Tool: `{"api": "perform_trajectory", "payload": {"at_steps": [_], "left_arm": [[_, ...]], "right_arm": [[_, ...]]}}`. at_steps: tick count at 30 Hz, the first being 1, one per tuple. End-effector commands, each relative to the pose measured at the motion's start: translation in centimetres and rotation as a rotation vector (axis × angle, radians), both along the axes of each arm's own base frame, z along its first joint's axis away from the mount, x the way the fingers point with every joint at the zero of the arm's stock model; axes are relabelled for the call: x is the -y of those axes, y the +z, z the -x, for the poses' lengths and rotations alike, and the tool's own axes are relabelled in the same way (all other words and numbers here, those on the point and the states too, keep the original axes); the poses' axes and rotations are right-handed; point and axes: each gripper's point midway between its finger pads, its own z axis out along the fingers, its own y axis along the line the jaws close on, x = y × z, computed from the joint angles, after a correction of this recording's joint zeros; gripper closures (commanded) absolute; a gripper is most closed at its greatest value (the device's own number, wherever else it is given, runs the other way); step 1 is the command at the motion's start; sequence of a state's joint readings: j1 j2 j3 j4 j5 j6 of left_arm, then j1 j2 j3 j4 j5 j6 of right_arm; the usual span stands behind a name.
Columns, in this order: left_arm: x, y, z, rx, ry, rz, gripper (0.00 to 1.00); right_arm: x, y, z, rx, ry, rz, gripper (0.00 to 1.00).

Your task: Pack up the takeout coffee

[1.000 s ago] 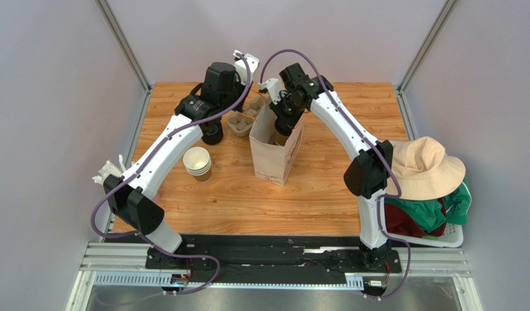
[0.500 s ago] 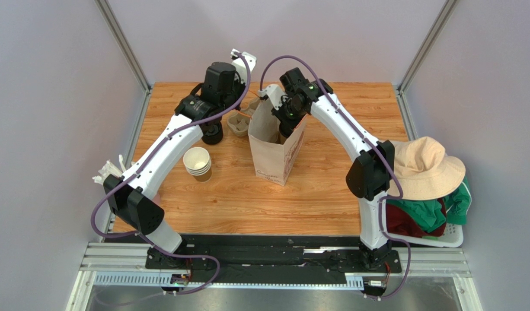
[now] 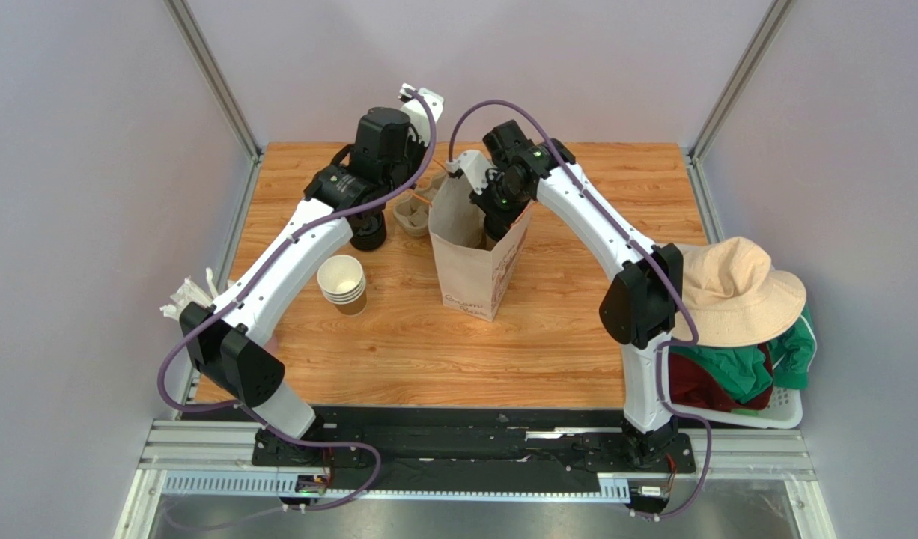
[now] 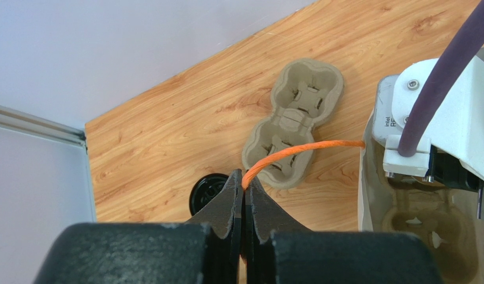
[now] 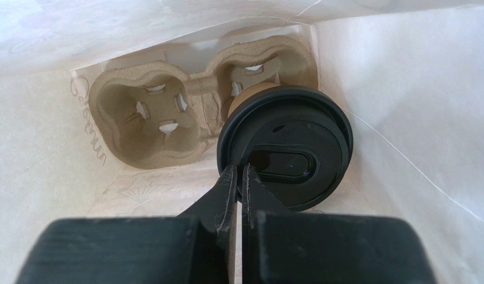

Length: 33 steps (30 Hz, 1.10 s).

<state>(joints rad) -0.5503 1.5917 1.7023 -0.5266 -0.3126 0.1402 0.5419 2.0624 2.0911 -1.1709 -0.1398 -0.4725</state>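
Observation:
The takeout coffee (image 5: 292, 148), a kraft cup under a black sip lid, is inside the white paper bag (image 3: 475, 264), over the right pocket of a pulp cup carrier (image 5: 149, 124) on the bag's floor. My right gripper (image 5: 241, 171) reaches into the bag and is shut on the lid's near rim. Whether the cup rests in the pocket I cannot tell. My left gripper (image 4: 244, 177) is shut on the bag's orange handle (image 4: 298, 148), holding it out to the left of the bag's mouth.
A second pulp carrier (image 4: 298, 112) and a stack of black lids (image 4: 206, 190) lie on the wooden table left of the bag. A stack of lidless cups (image 3: 342, 281) stands nearer. A basket (image 3: 784, 410) of clothes with a hat (image 3: 734, 286) sits at the right edge.
The right wrist has shifted slightly toward the near side over the bag. The bag's left edge has been drawn a little to the left. Both grips are unchanged.

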Motion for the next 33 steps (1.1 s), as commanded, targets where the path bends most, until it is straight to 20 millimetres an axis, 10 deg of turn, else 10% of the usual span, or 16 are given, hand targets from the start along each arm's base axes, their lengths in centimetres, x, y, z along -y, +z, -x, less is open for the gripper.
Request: {"api": "perform_trajectory", "payload": {"at_steps": [1,33], "left_arm": [[-0.1,2.2,-0.5,0.067,0.015,0.024,1.00],[-0.1,2.9,-0.5,0.075,0.018,0.035,1.00]], "right_arm": [[0.9,1.3,0.5,0.025,0.022,0.031,1.00],[2.1,-2.5,0.6,-0.071,-0.006,0.130,1.00]]}}
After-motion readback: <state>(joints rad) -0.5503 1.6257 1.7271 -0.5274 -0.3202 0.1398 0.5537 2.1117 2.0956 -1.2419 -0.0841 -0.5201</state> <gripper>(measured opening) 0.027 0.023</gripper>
